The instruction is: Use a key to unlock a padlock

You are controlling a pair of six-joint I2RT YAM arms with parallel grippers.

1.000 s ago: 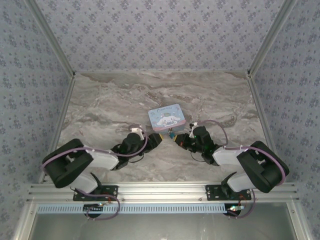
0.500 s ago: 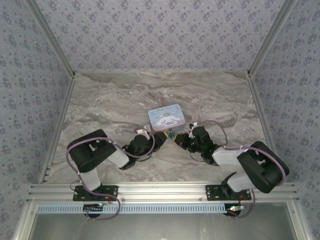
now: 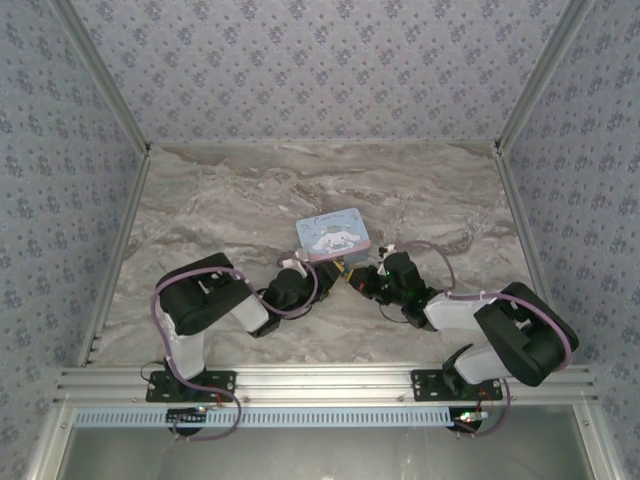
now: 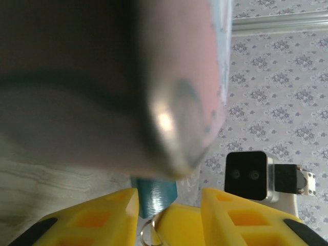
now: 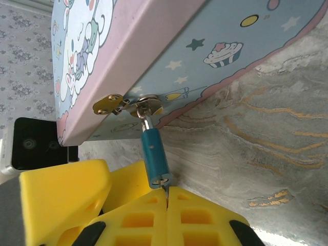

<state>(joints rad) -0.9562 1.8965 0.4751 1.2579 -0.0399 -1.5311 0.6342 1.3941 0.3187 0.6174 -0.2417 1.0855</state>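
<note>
The padlock (image 5: 155,151), a teal body with a silvery shackle, hangs from the clasp of the light-blue cartoon tin (image 5: 169,46). My right gripper (image 5: 167,192) is shut on the thin dark key (image 5: 164,187), whose tip is at the keyhole in the padlock's bottom end. In the left wrist view the padlock (image 4: 156,195) stands between the yellow fingers (image 4: 97,218) of my left gripper (image 4: 169,197), which is open, with a small key ring (image 4: 147,237) below it. From above, both grippers meet at the padlock (image 3: 343,268) by the tin's near edge.
The tin (image 3: 335,235) lies mid-table on the marble top (image 3: 230,210), close over the left wrist camera as a blurred corner (image 4: 174,118). Patterned walls enclose the table on three sides. The right arm's wrist block (image 4: 247,175) faces the left gripper.
The left arm has swung right and forward, bringing its gripper up around the padlock at the tin's near edge. The right arm and the tin have stayed put.
</note>
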